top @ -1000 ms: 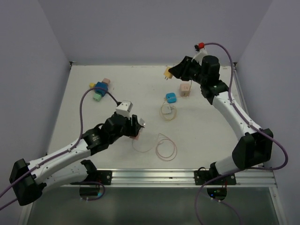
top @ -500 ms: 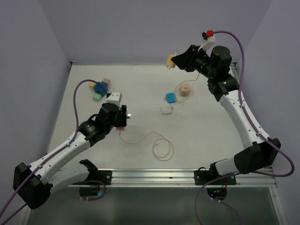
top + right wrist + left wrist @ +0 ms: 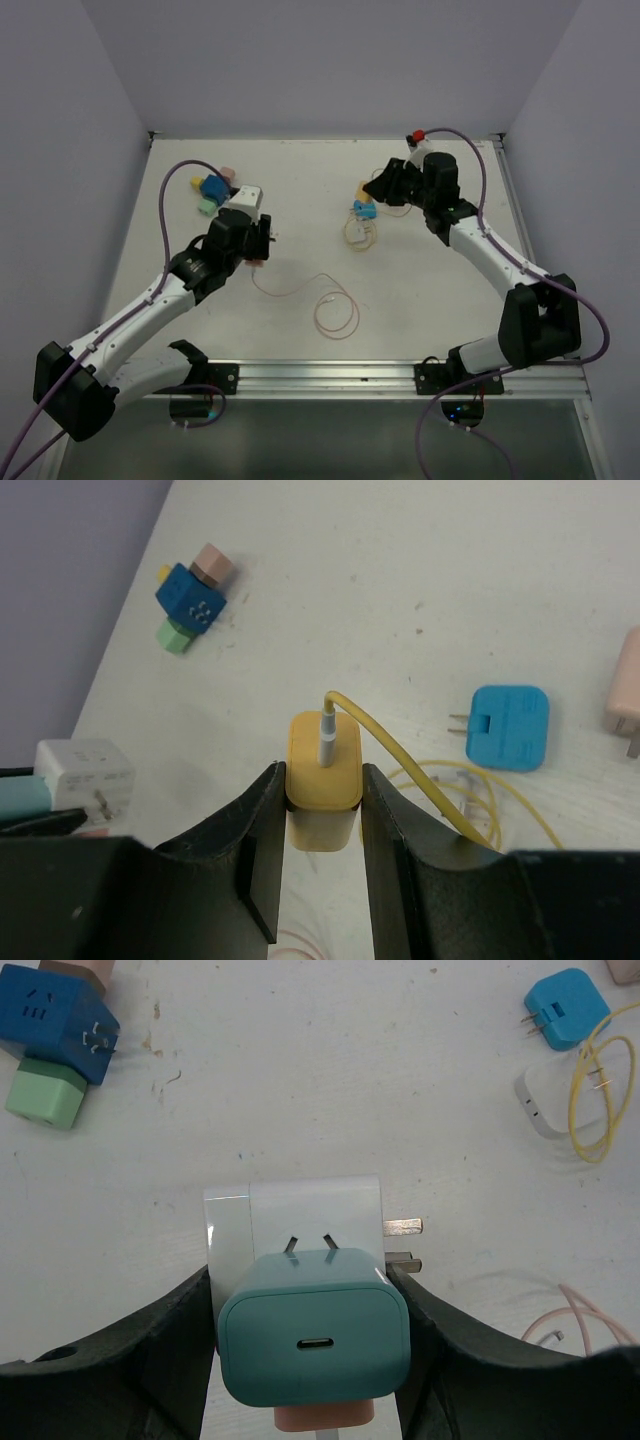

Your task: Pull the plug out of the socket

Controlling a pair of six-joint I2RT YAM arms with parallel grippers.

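Note:
My left gripper (image 3: pixel 300 1275) is shut on a white socket cube (image 3: pixel 300 1210) and holds it above the table. A teal plug (image 3: pixel 312 1345) sits in the cube's near face, a pink plug (image 3: pixel 325 1418) shows below it, and the cube's own metal prongs (image 3: pixel 405 1228) stick out to the right. From above, the left gripper (image 3: pixel 262 245) is left of centre and a thin pink cable (image 3: pixel 300 290) trails from it. My right gripper (image 3: pixel 322 810) is shut on a yellow plug (image 3: pixel 323 770) with a yellow cable (image 3: pixel 400 745), well apart from the socket.
A blue plug (image 3: pixel 508 727), a white plug (image 3: pixel 355 232) and a coil of yellow cable (image 3: pixel 600 1100) lie below the right gripper (image 3: pixel 372 190). A blue socket cube with green and pink plugs (image 3: pixel 212 188) sits at the far left. The pink cable ends in a loop (image 3: pixel 335 315).
The right arm rose with the yellow plug, then came down partway over the blue plug. The left arm carried the socket cube left and back, dragging the pink cable.

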